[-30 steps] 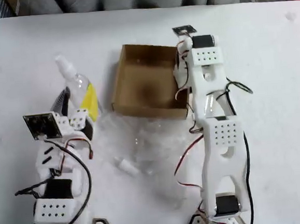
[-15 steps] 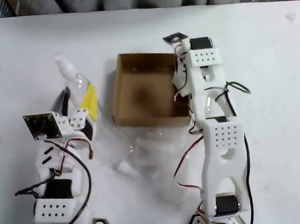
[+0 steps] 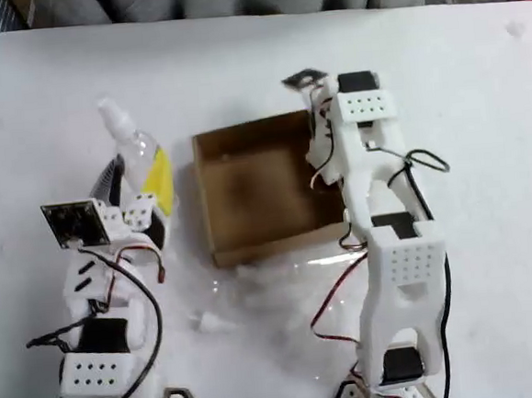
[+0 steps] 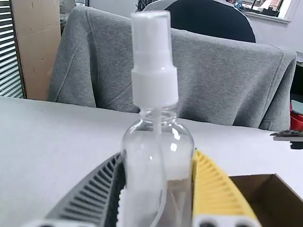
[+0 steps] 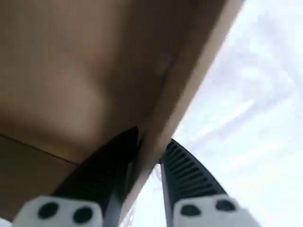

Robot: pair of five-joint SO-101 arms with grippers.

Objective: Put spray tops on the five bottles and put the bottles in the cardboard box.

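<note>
A clear bottle with a white spray top stands upright in my left gripper. Its grey and yellow fingers are shut on the bottle's body, at the left of the table. The open cardboard box sits mid-table, turned askew. My right gripper is shut on the box's right wall, one black finger inside and one outside. Blurred clear bottles lie just in front of the box. A loose white spray top lies front-left of them.
The right arm stretches along the box's right side. The left arm's base stands at the front left. A grey cloth-covered chair stands behind the table's far edge. White tabletop lies open at the back and far right.
The right gripper has swung the box round and dragged it towards the front. The loose bottles and the spray top were pushed frontwards. The left arm has kept still.
</note>
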